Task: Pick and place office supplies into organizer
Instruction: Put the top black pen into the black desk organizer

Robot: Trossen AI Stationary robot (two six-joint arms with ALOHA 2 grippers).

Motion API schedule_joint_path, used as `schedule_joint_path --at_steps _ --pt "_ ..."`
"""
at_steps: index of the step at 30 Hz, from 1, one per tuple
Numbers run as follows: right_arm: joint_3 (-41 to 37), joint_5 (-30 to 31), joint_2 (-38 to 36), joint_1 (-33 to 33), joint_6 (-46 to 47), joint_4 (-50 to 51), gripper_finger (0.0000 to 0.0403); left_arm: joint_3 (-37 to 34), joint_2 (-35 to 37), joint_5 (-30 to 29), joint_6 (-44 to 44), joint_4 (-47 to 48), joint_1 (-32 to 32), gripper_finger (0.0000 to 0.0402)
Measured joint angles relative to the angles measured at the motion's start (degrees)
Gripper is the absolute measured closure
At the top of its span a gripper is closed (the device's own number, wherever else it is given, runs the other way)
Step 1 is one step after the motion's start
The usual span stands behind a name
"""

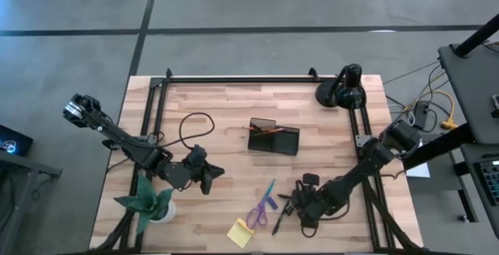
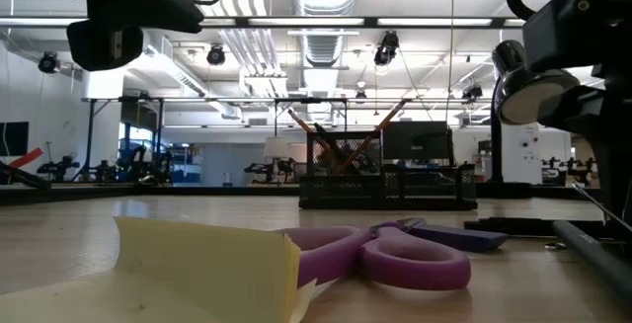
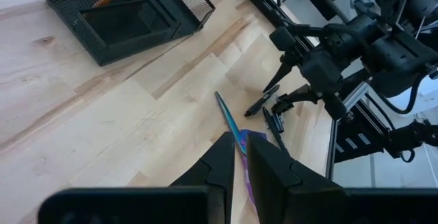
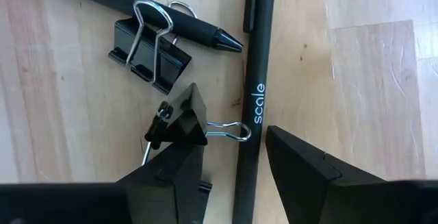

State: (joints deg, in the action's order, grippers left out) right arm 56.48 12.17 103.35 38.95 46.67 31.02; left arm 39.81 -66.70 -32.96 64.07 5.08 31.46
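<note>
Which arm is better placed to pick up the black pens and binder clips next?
The right. Its hand hangs open directly over a black pen and a binder clip, fingers straddling them. The left hand is farther off, shut, across the table from that cluster.

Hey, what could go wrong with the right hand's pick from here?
The right hand is open just above a black pen, with a binder clip lying against one finger. Closing could drag that clip along or pinch its wire handle. A second pen and second clip crowd close, so either could be nudged.
</note>
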Motion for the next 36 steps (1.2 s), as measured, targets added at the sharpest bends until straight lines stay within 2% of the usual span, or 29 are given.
schedule_joint_path --at_steps 8,13,17,29,36 --pt "-0.08 0.23 0.52 -3.55 -2.25 -0.78 0.0250 -0.30 0.00 0.01 -0.02 -0.04 0.00 0.0378" --pt "-0.21 1.94 1.49 -6.62 -7.64 -4.46 0.0250 -1.01 0.00 0.02 0.00 -0.04 0.00 0.0378" --pt "-0.25 0.69 2.15 -8.68 -10.56 -7.69 0.0250 -1.22 0.00 0.06 0.04 -0.12 0.00 0.0378" --pt "-0.41 -1.87 3.17 -9.02 -10.47 -7.95 0.0262 -1.75 0.02 1.59 0.04 -0.17 0.02 0.0378" --pt "-0.50 -3.24 3.17 -8.76 -7.97 -7.87 0.0290 -1.75 0.02 1.59 0.02 -0.15 0.00 0.0378"
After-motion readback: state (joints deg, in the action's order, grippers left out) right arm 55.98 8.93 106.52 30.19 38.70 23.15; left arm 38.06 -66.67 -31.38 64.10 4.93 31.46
